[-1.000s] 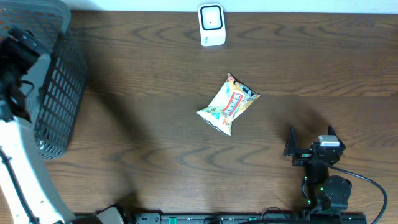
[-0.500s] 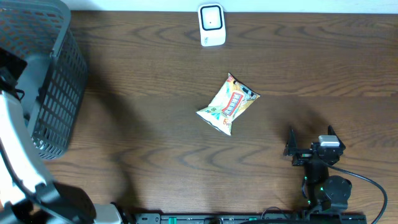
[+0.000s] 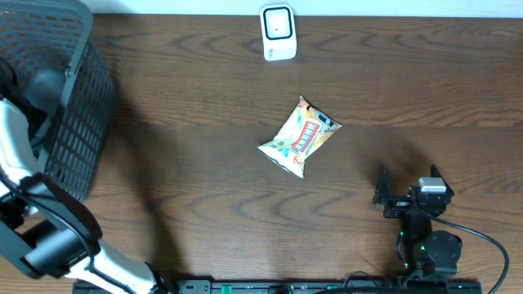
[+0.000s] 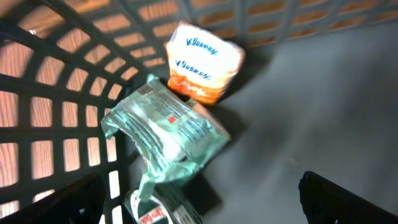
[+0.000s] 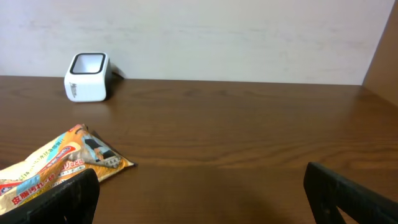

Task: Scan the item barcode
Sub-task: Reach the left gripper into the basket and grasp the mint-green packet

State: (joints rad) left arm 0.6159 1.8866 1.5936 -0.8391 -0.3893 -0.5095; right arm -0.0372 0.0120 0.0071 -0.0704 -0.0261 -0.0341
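My left gripper (image 4: 202, 211) is open inside the dark mesh basket (image 3: 78, 98), its fingers (image 4: 348, 199) spread wide with nothing between them. Just ahead of it lie a crumpled green packet (image 4: 165, 130), an orange and white tissue pack (image 4: 202, 59) and a dark labelled pack (image 4: 165, 208) at the bottom edge. A colourful snack packet (image 3: 299, 137) lies flat at the table's middle. The white barcode scanner (image 3: 278, 33) stands at the far edge. My right gripper (image 3: 406, 196) rests open near the front right, with the snack packet (image 5: 56, 168) ahead to its left and the scanner (image 5: 89, 76) beyond.
The basket's mesh walls (image 4: 56, 93) close in around my left gripper on the left and far sides. The left arm (image 3: 33, 188) arches over the table's left edge. A pale wall (image 5: 217, 31) runs behind the table.
My left arm has swung round and reached down into the basket. The right arm, the snack packet and the scanner have not moved.
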